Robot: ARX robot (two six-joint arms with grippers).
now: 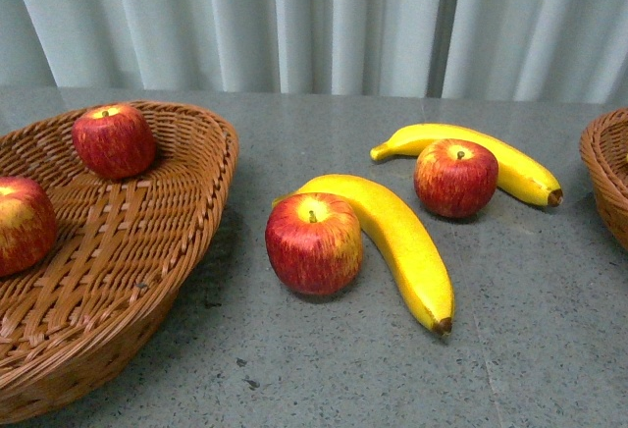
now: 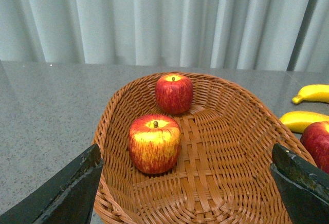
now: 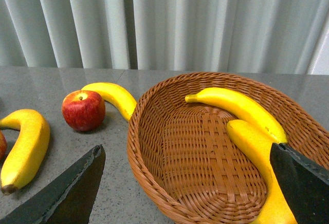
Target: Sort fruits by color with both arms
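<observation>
The left pincer (image 2: 186,152) and right pincer (image 3: 187,149) are held open, empty. Two apples (image 2: 154,143) (image 2: 174,93) are seen inside the left basket (image 2: 110,111).

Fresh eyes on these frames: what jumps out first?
Loose on the grey table, a near apple sits close beside a near banana, and a far apple sits beside a far banana. The left basket holds two apples, and the right basket holds two bananas. The left gripper and right gripper are open and empty, each facing its basket.
</observation>
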